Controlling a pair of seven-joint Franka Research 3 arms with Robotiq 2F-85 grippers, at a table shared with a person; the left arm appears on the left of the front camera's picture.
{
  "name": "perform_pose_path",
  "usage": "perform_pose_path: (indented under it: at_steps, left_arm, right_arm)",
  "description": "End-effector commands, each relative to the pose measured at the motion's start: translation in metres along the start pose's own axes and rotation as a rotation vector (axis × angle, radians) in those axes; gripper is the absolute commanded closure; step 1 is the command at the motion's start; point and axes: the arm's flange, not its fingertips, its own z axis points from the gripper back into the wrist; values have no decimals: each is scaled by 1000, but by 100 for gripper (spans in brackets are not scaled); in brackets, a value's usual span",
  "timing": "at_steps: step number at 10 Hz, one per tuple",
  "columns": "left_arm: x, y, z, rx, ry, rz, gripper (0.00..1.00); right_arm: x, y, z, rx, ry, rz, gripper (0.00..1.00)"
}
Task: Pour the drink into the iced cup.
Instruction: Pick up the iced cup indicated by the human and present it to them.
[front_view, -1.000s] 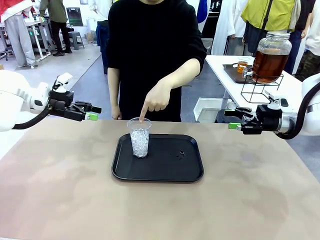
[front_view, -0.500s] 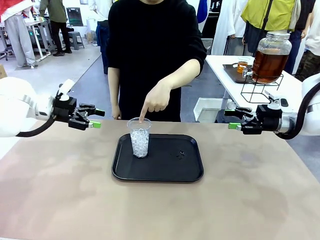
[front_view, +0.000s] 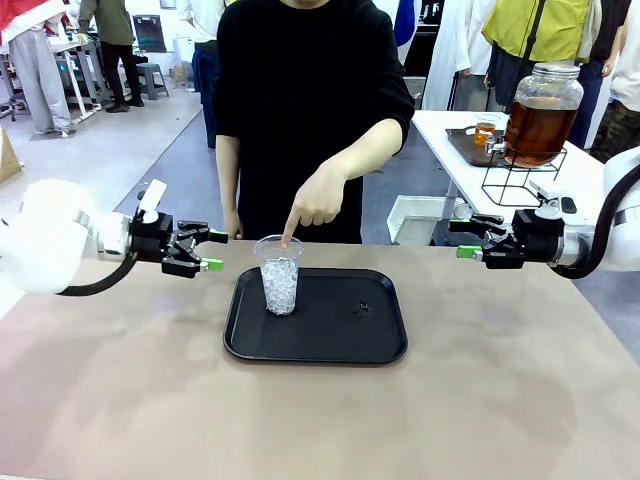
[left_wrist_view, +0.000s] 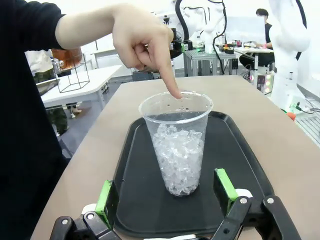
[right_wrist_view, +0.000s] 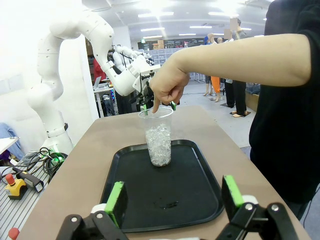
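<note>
Front view: ice-filled cup (front_view: 280, 275) upright on black tray (front_view: 340, 335), left gripper (front_view: 218, 251) and right gripper (front_view: 459, 238) both with jaws wide.

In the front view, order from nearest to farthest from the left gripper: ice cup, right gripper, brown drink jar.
1. Clear plastic cup of ice, on the black tray.
2. Right gripper, across the table.
3. Glass jar of brown drink, far right.

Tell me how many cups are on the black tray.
1. The clear cup of ice stands on the left part of the tray, right under the person's pointing hand.
</note>
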Motion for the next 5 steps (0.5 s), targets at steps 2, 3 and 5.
perform_pose_path:
  at_steps: [2, 3, 5]
  left_arm:
    - [-17, 0, -17, -2, -33, -2, 0]
    - [-21, -1, -24, -21, -30, 17, 0]
    - [-25, -1, -31, -28, -35, 46, 0]
  right_arm:
    - [3, -1, 0, -4, 3, 4, 0]
    - [3, -1, 0, -4, 3, 4, 0]
    - [3, -1, 0, -4, 3, 4, 0]
